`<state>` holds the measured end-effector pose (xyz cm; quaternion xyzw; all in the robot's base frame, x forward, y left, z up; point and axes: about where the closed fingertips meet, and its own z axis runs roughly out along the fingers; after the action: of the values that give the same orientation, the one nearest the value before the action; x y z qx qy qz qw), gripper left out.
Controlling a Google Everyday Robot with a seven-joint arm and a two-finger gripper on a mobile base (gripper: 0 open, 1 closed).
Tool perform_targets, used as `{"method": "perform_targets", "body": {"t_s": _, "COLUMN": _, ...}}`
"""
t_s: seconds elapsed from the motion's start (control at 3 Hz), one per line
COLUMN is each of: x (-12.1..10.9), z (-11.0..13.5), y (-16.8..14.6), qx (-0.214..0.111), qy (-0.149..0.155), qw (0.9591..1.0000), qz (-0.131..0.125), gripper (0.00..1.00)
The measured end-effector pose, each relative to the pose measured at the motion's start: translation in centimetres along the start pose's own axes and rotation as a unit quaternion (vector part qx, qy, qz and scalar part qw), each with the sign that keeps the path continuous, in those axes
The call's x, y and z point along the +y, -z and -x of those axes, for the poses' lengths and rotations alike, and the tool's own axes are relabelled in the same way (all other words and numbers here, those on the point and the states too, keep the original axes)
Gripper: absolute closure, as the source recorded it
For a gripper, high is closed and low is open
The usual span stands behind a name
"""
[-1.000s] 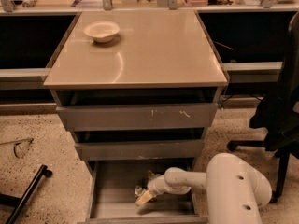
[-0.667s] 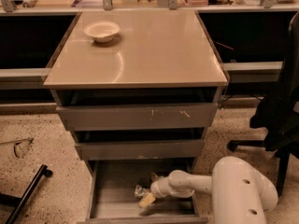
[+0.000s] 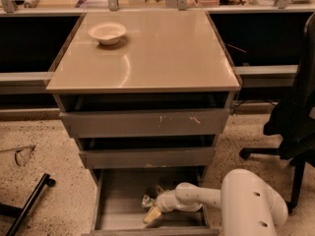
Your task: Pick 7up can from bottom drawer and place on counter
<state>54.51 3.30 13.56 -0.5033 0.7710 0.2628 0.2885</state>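
Note:
The bottom drawer (image 3: 115, 200) is pulled open below the two upper grey drawers. Inside it, near the middle, lies a small crumpled can (image 3: 147, 200) with silvery and pale patches, which looks like the 7up can. My gripper (image 3: 152, 213) reaches down into the drawer from the right on a white arm (image 3: 246, 200). It sits right at the can, just below and right of it. The beige counter (image 3: 162, 53) tops the cabinet.
A white bowl (image 3: 107, 32) stands on the counter's back left. A black office chair (image 3: 295, 112) stands to the right of the cabinet. A black bar (image 3: 29, 200) lies on the speckled floor at the left. Shelves with clutter run along the back.
The arm has shifted slightly right and lower in the view. The gripper stays in the bottom drawer at the can, barely moved.

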Motion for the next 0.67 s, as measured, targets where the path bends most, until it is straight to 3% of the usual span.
{"method": "perform_targets", "body": {"t_s": 0.67, "x": 0.02, "z": 0.02, "y": -1.19, "qx": 0.001, "qy": 0.007, "qw": 1.0000, "qz": 0.006, "gripper": 0.41}}
